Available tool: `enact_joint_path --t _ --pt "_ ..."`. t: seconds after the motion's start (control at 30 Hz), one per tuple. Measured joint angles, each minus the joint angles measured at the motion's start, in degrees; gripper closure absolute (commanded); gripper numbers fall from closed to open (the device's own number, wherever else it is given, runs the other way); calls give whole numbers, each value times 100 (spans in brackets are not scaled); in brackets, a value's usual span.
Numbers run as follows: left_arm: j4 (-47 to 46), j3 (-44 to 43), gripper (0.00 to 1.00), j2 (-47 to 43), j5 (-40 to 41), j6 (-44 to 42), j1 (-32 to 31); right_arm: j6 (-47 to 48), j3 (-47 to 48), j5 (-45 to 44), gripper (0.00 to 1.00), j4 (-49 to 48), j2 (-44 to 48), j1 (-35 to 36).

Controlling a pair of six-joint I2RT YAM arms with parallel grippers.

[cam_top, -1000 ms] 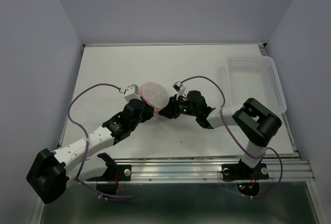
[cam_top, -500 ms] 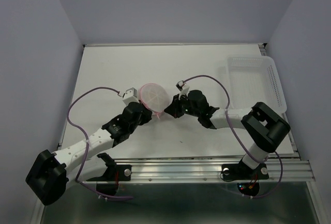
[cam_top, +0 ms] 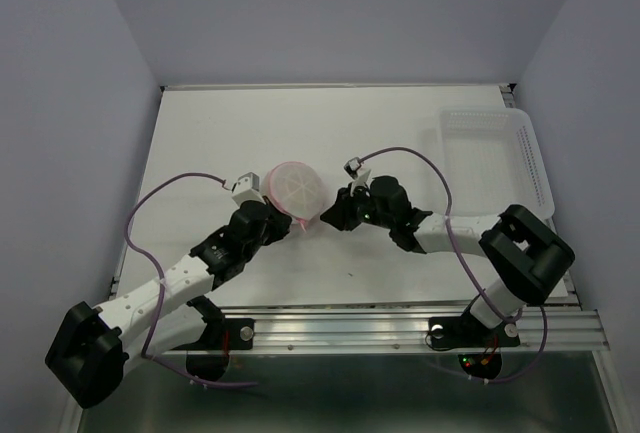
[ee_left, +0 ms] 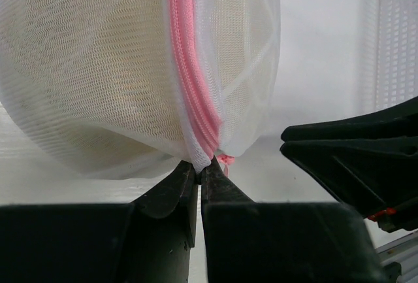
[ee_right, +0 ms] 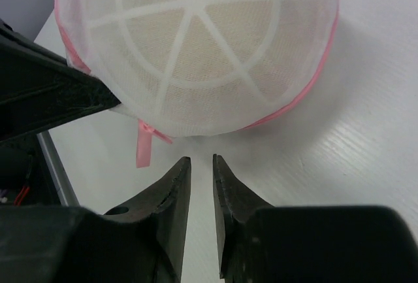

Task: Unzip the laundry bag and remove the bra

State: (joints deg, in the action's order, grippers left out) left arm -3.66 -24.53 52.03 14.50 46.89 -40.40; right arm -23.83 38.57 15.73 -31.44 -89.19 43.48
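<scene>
The laundry bag (cam_top: 297, 186) is a rounded white mesh pouch with pink zipper trim, lying mid-table. Something beige shows through the mesh (ee_left: 85, 80); I cannot tell its shape. My left gripper (cam_top: 296, 216) (ee_left: 199, 165) is shut on the bag's mesh at the end of the pink zipper (ee_left: 192, 80). My right gripper (cam_top: 330, 217) (ee_right: 200, 159) has its jaws a little apart and empty, just short of the bag's rim (ee_right: 196, 48). A pink zipper pull tab (ee_right: 142, 147) hangs from the rim, left of the right fingertips.
A clear plastic tray (cam_top: 495, 148) stands at the back right and shows in the left wrist view (ee_left: 400, 54). The right gripper's fingers (ee_left: 353, 159) show beside the bag there. Purple cables loop over both arms.
The right arm's elbow has swung out to the right and its gripper has drawn slightly back from the bag. The left arm has shifted a little; it still grips the bag.
</scene>
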Motion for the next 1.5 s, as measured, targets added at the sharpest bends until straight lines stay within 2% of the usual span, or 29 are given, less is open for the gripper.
enact_joint_path --t 0.33,0.57,0.9,1.1,1.5 --pt "-4 -52 100 81 -186 -7 2 -210 116 750 65 -575 -793 162" --pt "-13 -85 100 153 -236 -4 2 -295 258 940 62 -772 -938 203" --pt "-39 -90 100 157 -232 -4 2 -297 415 940 63 -807 -1143 238" --pt "-37 -90 100 157 -249 -2 2 -299 415 935 70 -813 -1217 238" --pt "-37 -90 100 157 -236 17 2 -337 415 942 69 -931 -1255 238"
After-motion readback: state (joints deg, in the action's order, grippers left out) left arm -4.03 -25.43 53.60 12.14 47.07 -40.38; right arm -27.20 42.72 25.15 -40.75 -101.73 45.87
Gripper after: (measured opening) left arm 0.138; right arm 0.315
